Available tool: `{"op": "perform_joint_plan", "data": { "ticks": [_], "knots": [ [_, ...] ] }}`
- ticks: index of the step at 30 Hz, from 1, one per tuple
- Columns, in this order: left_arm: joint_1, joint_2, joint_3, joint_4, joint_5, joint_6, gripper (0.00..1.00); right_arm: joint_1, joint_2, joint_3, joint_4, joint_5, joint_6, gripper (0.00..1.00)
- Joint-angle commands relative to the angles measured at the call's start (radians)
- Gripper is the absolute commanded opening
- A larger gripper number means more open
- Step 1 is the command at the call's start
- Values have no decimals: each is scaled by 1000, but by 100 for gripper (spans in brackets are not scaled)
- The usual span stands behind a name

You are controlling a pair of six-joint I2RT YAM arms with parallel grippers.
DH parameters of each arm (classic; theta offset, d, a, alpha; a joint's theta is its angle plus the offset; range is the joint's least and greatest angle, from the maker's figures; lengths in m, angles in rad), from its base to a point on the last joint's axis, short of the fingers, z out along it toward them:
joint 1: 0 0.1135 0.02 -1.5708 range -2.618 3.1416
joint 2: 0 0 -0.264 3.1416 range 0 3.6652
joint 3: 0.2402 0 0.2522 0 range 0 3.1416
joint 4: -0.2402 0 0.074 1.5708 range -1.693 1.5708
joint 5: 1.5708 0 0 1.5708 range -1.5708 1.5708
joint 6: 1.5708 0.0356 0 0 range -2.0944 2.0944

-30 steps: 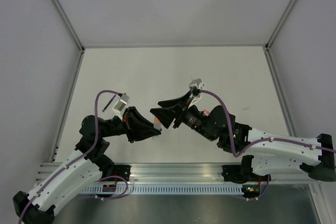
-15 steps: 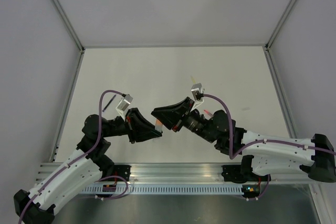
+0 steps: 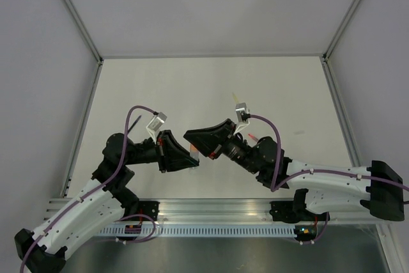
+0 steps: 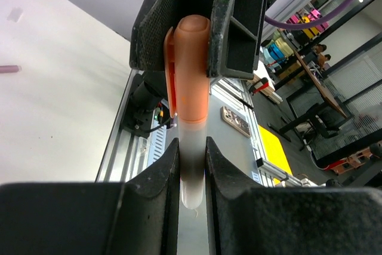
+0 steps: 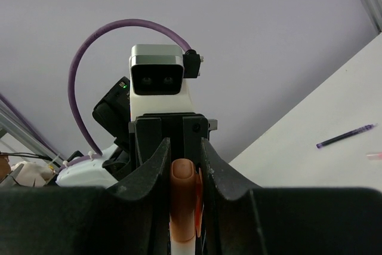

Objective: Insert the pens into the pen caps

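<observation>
Shows orange cap sitting on the end of whitish pen, both in mid-air above the bench, near its front middle. Clenched around the pen's barrel by left fingers; pinched at the cap by right fingers, meeting the left ones tip to tip. Around them, lying on the bench: dark pen well off to one side in the right wrist view, pale yellow pen poking out behind the right wrist camera, small pink piece beside that wrist. Since a second ago: narrowing of the right fingers from a wide spread onto the cap, meeting spot barely shifted. Hemmed by front rail close below the arms; broad bench surface stretching toward the back wall
</observation>
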Motion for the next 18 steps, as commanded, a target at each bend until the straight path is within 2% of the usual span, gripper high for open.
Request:
{"op": "perform_joint_plan", "data": {
  "ticks": [1,12,18],
  "knots": [
    [15,2,109,82,-238,53,2,39,68,-80,-110,-166,57,0],
    [37,22,123,21,-310,76,2,40,25,-135,-100,-166,51,0],
    [58,51,121,45,-287,61,2,37,39,-155,-68,-187,56,0]
  ]
}}
